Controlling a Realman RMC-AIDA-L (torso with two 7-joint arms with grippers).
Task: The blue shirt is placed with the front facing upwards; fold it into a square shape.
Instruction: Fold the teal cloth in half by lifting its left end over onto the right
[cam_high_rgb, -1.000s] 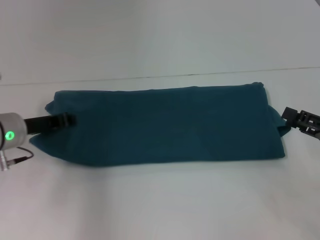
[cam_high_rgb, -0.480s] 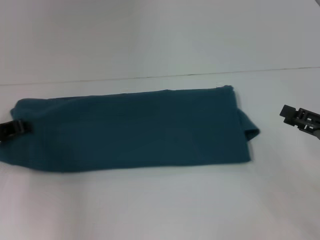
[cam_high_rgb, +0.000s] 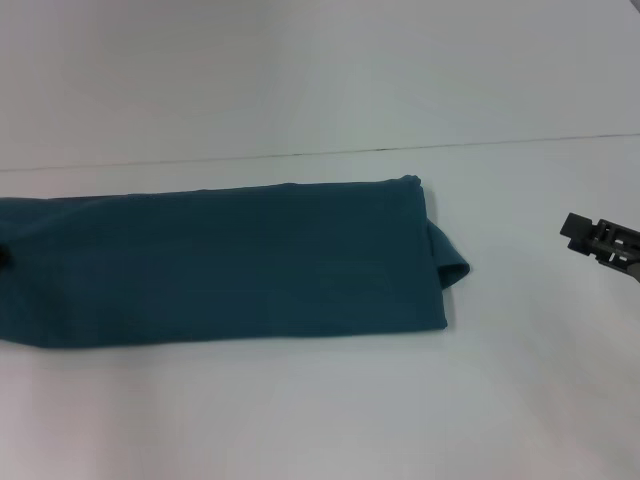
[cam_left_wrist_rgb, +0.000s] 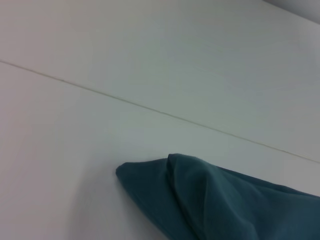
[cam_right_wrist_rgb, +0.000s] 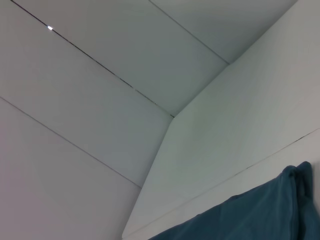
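Dark teal-blue cotton shirt, folded into long band, lies across frame's left-center on white table. Right gripper at right edge, apart from it; can't tell fingers' state. Left gripper out of frame.

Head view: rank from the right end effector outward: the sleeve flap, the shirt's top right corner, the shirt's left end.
1. The sleeve flap, sticking out toward the right end effector.
2. The blue shirt's top right corner, slightly farther left.
3. The shirt's left end, at the picture's left edge.
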